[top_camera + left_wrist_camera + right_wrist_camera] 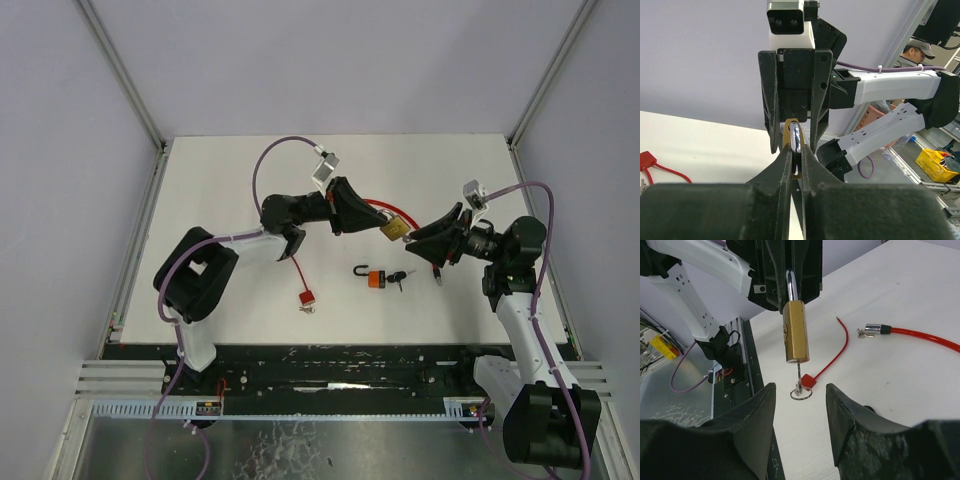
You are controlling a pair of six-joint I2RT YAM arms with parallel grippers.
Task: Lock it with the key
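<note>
The left gripper (796, 150) clamps the brass padlock (796, 332) by its shackle (790, 286), presenting the inserted key (799, 374) to the open-jawed right gripper (800, 390) for turning.

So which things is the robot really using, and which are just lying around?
Using: brass padlock, clamped in the left gripper; key sticking from its bottom; right gripper, open near it.

Lying about: orange padlock, black keys beside it, red cable, red tag on a thin red wire.
</note>
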